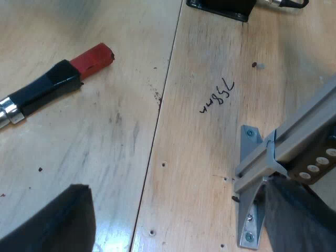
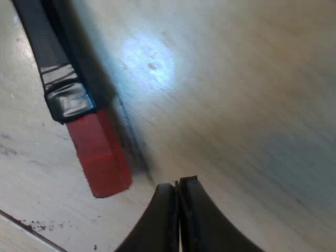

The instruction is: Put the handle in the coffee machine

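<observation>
Red-tipped handle (image 2: 79,113) on wooden table (image 2: 241,105), closed right tool (image 2: 177,184) beside its tip.

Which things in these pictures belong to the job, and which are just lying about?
Job: handle with red end, loose on the table; right gripper, shut beside it; left gripper, open.
Lying about: grey metal bracket; pen scribble; black block.

Pale wooden tabletop (image 1: 105,157) of broad light planks, divided by a thin dark seam (image 1: 157,121). Handwritten black ink marking (image 1: 217,96) sits near the seam (reading 758mm). Grey metal angle bracket (image 1: 248,220), screwed to the wood, meets a grey aluminium rail (image 1: 304,126). Bluish-white patch of reflected light (image 2: 147,60) lies on the grain.
</observation>
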Controlling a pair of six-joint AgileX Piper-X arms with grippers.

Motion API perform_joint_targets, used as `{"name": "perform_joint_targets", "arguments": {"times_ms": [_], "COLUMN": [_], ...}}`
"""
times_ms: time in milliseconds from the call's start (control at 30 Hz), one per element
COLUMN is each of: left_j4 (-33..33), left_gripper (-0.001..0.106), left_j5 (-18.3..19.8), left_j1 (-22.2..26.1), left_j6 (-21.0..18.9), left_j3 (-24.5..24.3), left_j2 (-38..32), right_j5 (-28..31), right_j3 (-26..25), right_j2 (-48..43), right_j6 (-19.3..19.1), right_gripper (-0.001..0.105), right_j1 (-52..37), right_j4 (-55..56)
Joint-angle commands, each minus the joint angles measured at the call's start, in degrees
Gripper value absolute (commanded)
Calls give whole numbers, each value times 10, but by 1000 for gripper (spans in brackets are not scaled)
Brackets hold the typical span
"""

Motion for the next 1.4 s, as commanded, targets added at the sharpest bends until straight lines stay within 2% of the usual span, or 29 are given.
{"name": "perform_joint_targets", "arguments": {"times_ms": [33,433,733,1000,1067,1200,1267,1400], "left_j4": [-3,-3,-3,-3,-3,-3,-3,10], "left_gripper": [69,69,69,69,69,69,69,69], "left_j5": [0,0,0,0,-6,-50,-58,-84], "left_j1": [-3,-3,-3,-3,-3,-3,-3,-3], "left_j6": [-1,-1,-1,-2,-8,-26,-26,-26], "left_j3": [0,0,0,0,0,0,0,0], "left_j2": [-1,-1,-1,-1,-1,-1,-1,-1], "right_j5": [2,3,3,-2,-2,-2,-2,-2], "right_j3": [16,17,17,17,17,17,17,17], "right_j2": [25,124,154,175,175,175,175,175], "right_j6": [1,-4,-27,-21,-22,-22,-13,30], "right_gripper": [0,0,0,0,0,0,0,0], "right_j1": [22,26,26,47,58,87,99,131], "right_j4": [-42,-84,-130,-138,-139,-142,-141,-141]}}
